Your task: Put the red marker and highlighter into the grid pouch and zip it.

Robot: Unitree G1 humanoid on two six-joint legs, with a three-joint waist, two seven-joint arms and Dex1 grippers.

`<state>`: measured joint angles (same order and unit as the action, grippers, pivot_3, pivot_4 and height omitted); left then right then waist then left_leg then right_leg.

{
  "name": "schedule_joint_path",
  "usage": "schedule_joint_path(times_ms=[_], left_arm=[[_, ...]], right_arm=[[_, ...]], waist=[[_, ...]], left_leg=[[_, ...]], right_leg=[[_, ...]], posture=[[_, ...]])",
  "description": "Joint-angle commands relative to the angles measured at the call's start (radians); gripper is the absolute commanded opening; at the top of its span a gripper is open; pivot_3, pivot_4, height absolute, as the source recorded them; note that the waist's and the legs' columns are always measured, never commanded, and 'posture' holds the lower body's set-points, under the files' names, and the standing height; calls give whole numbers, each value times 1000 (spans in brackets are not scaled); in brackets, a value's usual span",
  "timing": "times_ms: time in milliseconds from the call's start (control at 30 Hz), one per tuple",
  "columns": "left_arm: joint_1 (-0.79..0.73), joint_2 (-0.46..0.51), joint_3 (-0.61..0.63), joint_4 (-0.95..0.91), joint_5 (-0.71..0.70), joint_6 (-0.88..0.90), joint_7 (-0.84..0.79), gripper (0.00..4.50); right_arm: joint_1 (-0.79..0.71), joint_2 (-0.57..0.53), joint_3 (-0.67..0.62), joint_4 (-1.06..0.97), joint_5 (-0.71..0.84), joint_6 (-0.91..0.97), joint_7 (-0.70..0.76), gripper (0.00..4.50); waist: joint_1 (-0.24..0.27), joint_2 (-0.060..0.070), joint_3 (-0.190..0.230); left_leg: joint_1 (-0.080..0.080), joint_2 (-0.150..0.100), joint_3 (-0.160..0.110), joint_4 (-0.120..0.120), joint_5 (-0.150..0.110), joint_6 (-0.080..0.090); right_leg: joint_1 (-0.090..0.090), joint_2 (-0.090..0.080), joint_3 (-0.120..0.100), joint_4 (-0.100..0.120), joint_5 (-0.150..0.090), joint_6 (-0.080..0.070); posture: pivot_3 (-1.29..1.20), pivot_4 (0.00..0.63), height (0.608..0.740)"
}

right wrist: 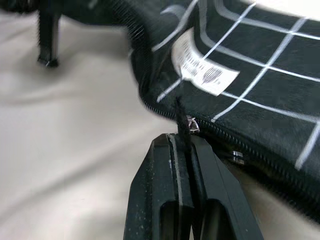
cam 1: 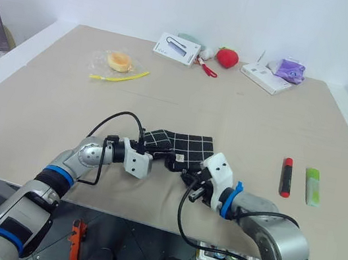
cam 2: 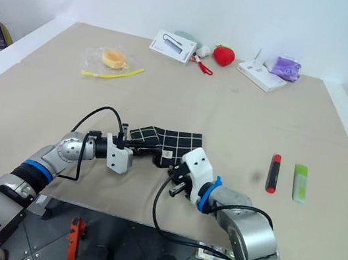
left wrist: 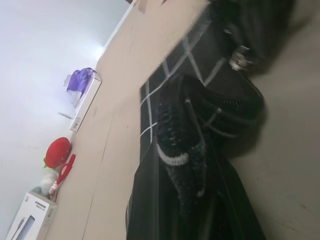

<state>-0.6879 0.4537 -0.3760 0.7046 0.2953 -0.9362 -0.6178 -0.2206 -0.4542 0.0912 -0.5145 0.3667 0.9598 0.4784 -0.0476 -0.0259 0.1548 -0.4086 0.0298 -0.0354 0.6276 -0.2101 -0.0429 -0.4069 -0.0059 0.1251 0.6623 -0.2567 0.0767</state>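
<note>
The right wrist view shows the right end effector (right wrist: pixel 181 142) pinching the zipper pull cord (right wrist: pixel 179 116) of the grid pouch (cam 1: pixel 181 146); the left end effector (cam 1: pixel 146 145) clamps the pouch's other end. The red marker (cam 1: pixel 286 177) and highlighter (cam 1: pixel 312 186) lie apart on the desk (cam 1: pixel 243 118).

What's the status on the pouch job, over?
Right gripper shut on zipper pull cord. Left gripper shut on grid pouch. Red marker, highlighter on table, not loaded.
</note>
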Motion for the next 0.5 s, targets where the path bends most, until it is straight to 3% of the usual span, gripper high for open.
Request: schedule_joint_path(times_ms=[33, 133, 167, 233, 400, 500], left_arm=[[13, 12, -2, -5, -2, 27, -18, 0], [25, 16, 6, -22, -13, 43, -18, 0], [28, 17, 6, -26, -14, 46, -18, 0], [37, 21, 6, -36, -17, 50, -19, 0], [48, 23, 9, -52, -18, 63, -22, 0], [48, 19, 11, -52, -24, 71, -28, 0]], right_arm=[[-1, -6, -88, -41, 67, -24, 37, 55], [-13, 5, -169, -58, 152, -13, 65, 55], [-16, 5, -186, -60, 171, -12, 70, 805], [-28, -4, -232, -67, 217, -21, 85, 1675], [-67, -17, -330, -35, 274, -44, 69, 4337], [-83, -54, -413, 27, 246, -61, 18, 4435]], waist=[[0, 0, 0], [0, 0, 0], [0, 0, 0], [0, 0, 0], [0, 0, 0], [0, 0, 1]], left_leg=[[0, 0, 0, 0, 0, 0], [0, 0, 0, 0, 0, 0], [0, 0, 0, 0, 0, 0], [0, 0, 0, -1, 0, 0], [0, 0, 0, -1, 0, 0], [0, 0, 0, -1, 0, 0]], right_leg=[[0, 0, 0, 0, 0, 0], [0, 0, 0, 0, 0, 0], [0, 0, 0, 0, 0, 0], [0, 0, 0, 0, 0, 0], [0, 0, 0, 0, 0, 0], [0, 0, 0, 0, 0, 0]], posture=[[0, 150, 733], [0, 150, 733], [0, 150, 733], [0, 150, 733], [0, 150, 733], [0, 150, 733]])
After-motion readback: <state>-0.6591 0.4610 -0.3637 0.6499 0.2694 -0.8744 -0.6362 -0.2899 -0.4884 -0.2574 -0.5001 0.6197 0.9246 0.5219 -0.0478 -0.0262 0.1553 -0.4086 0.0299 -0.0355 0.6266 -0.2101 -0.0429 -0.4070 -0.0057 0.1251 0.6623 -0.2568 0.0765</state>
